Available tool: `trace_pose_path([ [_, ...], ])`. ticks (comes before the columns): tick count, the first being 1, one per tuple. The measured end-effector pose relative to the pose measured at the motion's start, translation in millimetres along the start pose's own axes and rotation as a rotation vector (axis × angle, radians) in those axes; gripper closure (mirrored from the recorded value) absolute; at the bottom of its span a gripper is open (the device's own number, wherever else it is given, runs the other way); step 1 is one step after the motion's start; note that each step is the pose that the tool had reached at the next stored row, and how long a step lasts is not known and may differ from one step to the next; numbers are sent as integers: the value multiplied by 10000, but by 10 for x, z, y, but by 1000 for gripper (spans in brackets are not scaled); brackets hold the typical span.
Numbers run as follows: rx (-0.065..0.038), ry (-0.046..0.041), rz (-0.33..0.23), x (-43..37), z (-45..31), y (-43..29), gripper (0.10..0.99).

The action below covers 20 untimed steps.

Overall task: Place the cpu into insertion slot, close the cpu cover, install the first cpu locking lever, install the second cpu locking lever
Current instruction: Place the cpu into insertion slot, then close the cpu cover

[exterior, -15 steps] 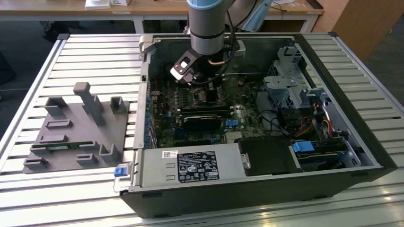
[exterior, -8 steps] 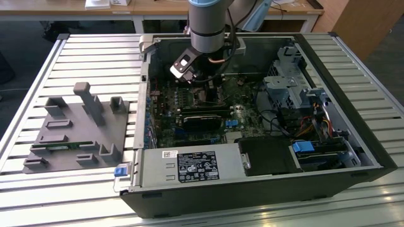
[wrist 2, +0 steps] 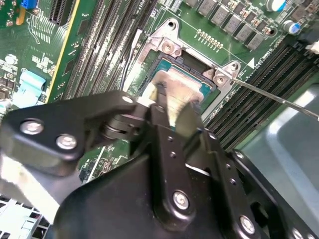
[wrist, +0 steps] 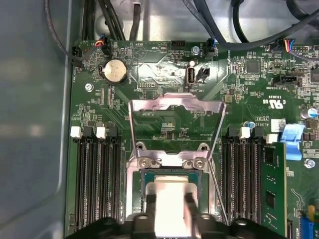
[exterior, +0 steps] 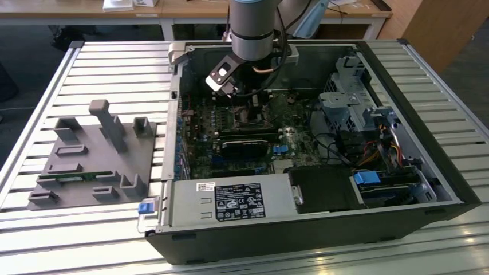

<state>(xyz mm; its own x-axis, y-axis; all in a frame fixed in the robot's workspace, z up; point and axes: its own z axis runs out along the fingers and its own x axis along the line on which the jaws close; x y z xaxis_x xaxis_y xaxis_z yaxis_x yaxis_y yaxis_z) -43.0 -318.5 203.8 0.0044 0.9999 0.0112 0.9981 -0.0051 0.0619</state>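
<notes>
the grey arm [exterior: 252, 20] comes down steeply from above in the exterior view, with its wrist [exterior: 228, 73] cocked toward that view's left. below it the black end effector [wrist 2: 172, 108] points downward. its two fingers [wrist: 149, 200] sit a little apart, on opposite sides of the cpu [wrist: 172, 194], not yet pinching it between them in both wrist views.

Count: one cpu [wrist: 172, 188], one slot [wrist: 149, 175], one cover [wrist: 174, 105], one hand [wrist: 169, 203], one coin cell [wrist: 115, 71], one case [exterior: 306, 232], one grey fixture [exterior: 91, 166] on counter [exterior: 99, 63].
</notes>
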Motion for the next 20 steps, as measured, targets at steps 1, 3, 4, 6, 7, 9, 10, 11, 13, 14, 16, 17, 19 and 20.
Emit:
trace_pose_path([
  [1, 44, 2, 1, 0, -3, 5, 780],
  [3, 111, 1, 1, 0, -6, 13, 839],
  [4, 118, 2, 2, 0, -6, 13, 898],
  [6, 129, -3, 2, 0, -10, 14, 957],
  [7, 136, -1, 1, 0, -12, 16, 957],
  [9, 143, -1, 2, 0, -19, 16, 980],
  [10, 144, -1, 2, 0, -24, 16, 980],
  [11, 144, 0, 2, 0, -28, 16, 980],
  [13, 141, 3, 2, 1, -30, 17, 980],
  [14, 143, 0, 2, 0, -32, 17, 980],
  [16, 143, 1, 2, 0, -35, 17, 980],
  [17, 145, -1, 2, 0, -38, 17, 980],
  [19, 145, -1, 2, 0, -42, 17, 980],
  [20, 146, -3, 2, 0, -46, 17, 980],
])
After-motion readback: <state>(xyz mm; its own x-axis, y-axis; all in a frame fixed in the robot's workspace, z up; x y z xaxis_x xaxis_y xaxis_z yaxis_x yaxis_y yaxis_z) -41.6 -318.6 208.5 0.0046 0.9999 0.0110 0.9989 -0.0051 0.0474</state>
